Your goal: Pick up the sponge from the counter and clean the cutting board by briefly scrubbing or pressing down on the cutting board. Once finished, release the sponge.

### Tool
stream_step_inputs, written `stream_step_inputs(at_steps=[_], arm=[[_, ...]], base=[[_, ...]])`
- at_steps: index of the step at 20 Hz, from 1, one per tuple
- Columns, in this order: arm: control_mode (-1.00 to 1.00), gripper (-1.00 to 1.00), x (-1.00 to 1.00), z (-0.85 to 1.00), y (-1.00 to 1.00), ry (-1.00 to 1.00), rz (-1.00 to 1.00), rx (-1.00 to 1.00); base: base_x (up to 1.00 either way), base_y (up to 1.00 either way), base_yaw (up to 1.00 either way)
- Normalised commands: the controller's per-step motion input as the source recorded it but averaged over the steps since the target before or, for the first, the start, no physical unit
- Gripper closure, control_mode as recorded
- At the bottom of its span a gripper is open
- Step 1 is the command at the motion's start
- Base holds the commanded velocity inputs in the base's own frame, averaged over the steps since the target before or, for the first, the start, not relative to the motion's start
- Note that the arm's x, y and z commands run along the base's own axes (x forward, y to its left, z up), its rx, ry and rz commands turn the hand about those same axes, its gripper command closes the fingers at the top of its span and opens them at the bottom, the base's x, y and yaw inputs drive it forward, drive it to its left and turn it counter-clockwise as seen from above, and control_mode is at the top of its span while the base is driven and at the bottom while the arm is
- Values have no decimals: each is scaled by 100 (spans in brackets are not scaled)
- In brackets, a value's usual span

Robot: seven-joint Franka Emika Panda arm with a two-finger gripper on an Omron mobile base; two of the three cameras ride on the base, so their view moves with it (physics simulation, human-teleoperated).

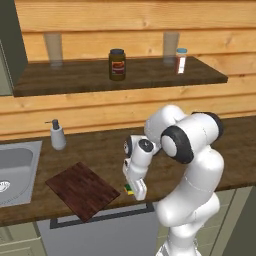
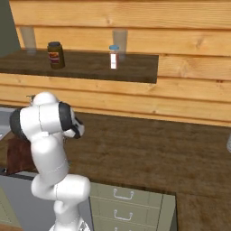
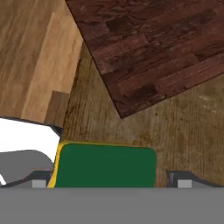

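The sponge [image 3: 105, 165], green on top with a yellow edge, lies on the counter [image 3: 183, 127] between my two fingertips, with a small gap only on the right side. My gripper [image 3: 111, 181] is open and straddles it. From the left base view the gripper [image 1: 136, 191] points straight down at the counter's front edge, and a bit of the sponge [image 1: 128, 188] peeks out beside it. The dark reddish cutting board [image 1: 82, 190] lies flat just left of the sponge, one corner near it; the cutting board [image 3: 153, 48] is bare. The arm hides most of the cutting board [image 2: 20, 155] in the right base view.
A steel sink [image 1: 15, 170] sits at the far left with a soap dispenser [image 1: 57, 135] to the right of it. The shelf [image 1: 100, 75] above carries a dark jar [image 1: 117, 64], a small bottle [image 1: 181, 60] and two glasses. The counter [image 2: 149, 144] runs on to the right.
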Motion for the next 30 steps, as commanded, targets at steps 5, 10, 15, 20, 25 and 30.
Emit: stream_step_inputs(at_steps=[5,10,15,20,25,30], arm=[[-100,-100,83,100,51,20,42,13],[-100,-100,100,99,0,6,35,42],[-100,-100,90,-27,83,52,24,2],[-100,-100,84,-41,-81,65,2,4],[-100,-100,100,41,-98,-24,-17,46],[-100,-100,64,74,-100,-17,-30,44]], base=[[0,0,0],[0,0,0],[0,0,0],[0,0,0],[0,0,0],[0,0,0]])
